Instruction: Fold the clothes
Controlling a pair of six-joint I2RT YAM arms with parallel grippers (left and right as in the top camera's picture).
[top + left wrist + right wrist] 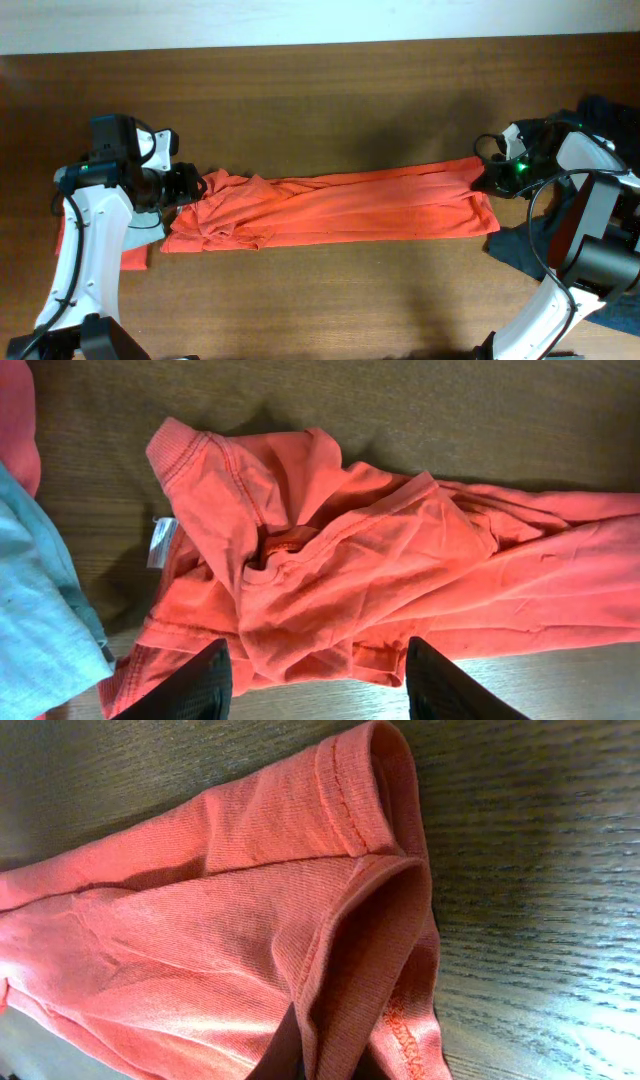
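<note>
Overhead view: a red-orange T-shirt [340,205] lies stretched out in a long, wrinkled band across the middle of a dark wooden table [320,100]. The left gripper [190,187] sits at the shirt's bunched left end, where the cloth is heaped and creased. The right gripper [487,178] sits at the shirt's right end, near the middle of its end edge. A dark navy garment [520,250] lies just past the shirt's right end, partly under the right arm. A plain red cloth [135,258] lies just past the shirt's left end, under the left arm.

Left wrist view: the shirt's crumpled left end [400,570] fills most of the frame, with a ribbed edge turned up and a small white label [161,542] showing at its side. The left gripper [318,660] hangs over the shirt's near edge with its two dark fingers [205,685] spread apart; the cloth lies below them and neither finger presses on it. A pale blue-grey cloth [40,630] lies beside the shirt, close to the label.

Right wrist view: the shirt's stitched hem [345,800] is seen very close, folded double over the wood grain. The folded hem runs down into the right gripper [310,1068], which shows only as a dark shape at the bottom edge; its claw is pressed together, pinching the shirt's hem.
</note>
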